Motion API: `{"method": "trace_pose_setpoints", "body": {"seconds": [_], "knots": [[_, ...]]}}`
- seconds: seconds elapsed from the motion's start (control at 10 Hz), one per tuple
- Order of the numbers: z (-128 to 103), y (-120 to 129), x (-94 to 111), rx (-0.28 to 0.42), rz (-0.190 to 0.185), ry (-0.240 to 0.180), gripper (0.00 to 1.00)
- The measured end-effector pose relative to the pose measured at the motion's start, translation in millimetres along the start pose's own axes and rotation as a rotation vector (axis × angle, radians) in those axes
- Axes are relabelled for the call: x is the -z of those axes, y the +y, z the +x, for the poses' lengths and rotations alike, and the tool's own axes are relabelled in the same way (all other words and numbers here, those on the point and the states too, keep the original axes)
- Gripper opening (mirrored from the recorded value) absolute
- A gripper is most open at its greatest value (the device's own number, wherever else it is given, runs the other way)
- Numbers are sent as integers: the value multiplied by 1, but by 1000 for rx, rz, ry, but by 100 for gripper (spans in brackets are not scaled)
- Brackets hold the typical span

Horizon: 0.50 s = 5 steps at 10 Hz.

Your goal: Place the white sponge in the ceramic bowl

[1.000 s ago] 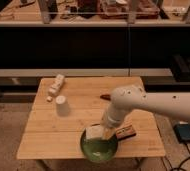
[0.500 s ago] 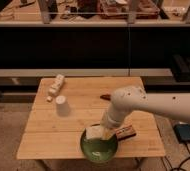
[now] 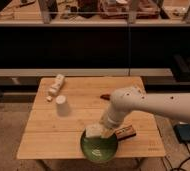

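A green ceramic bowl (image 3: 99, 147) sits at the front edge of the wooden table (image 3: 48, 135). The white sponge (image 3: 93, 131) is at the bowl's far rim, just above its inside. My gripper (image 3: 104, 131) comes down from the white arm (image 3: 153, 105) on the right and is at the sponge, over the bowl's far rim.
A white cup (image 3: 61, 103) stands left of centre. A white bottle (image 3: 55, 86) lies on its side at the back left. A brown snack bar (image 3: 125, 133) lies right of the bowl. A dark object (image 3: 105, 96) lies behind the arm. A blue-grey box (image 3: 186, 133) sits on the floor.
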Motion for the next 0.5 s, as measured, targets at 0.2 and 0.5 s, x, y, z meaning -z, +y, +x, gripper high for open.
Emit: {"method": "trace_pose_setpoints", "body": {"seconds": [0.2,0.5], "knots": [[3,1,0,-3,-9,6,79],[4,2,0,-18,-21,4,80]]}}
